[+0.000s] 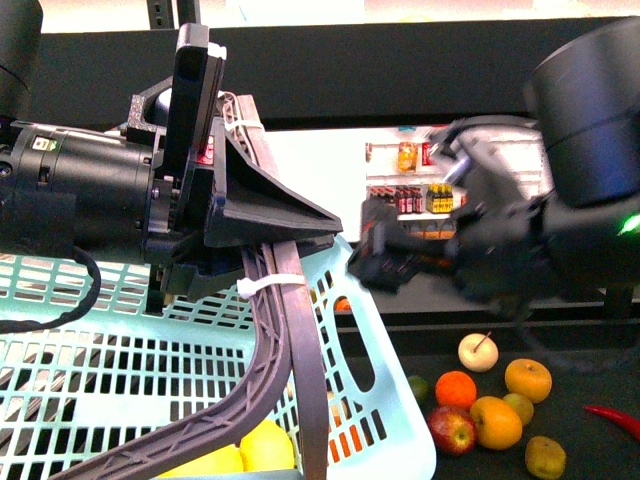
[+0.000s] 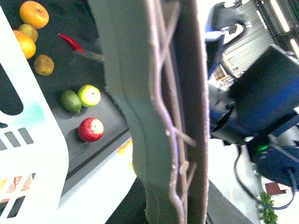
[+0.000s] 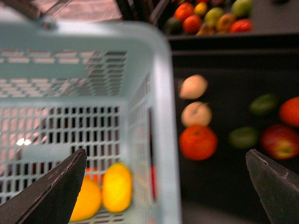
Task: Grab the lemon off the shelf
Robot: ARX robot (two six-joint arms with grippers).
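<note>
The right gripper [image 3: 161, 193] is wide open and holds nothing. Its 2 fingers [image 3: 46, 196] are spread far apart. Right under it sits the light blue basket [image 3: 159, 93].

Inside the basket, down below the right gripper and close to 1 of its fingers, lies a bright yellow oval fruit. I think this is the lemon [image 3: 117, 186]. Just beside it lies another fruit [image 3: 86, 200] that looks more orange.

The shelf [image 3: 219, 196] is under the right gripper's other finger, next to the basket. An orange [image 3: 198, 142], a red apple [image 3: 280, 140] and some green fruit lie there. I see no lemon among them.

The left gripper [image 1: 290, 390] holds the basket's handle.

So I think the job is almost done: the lemon is off the shelf and in the basket. All that looks left is for the arm to pull away.
</note>
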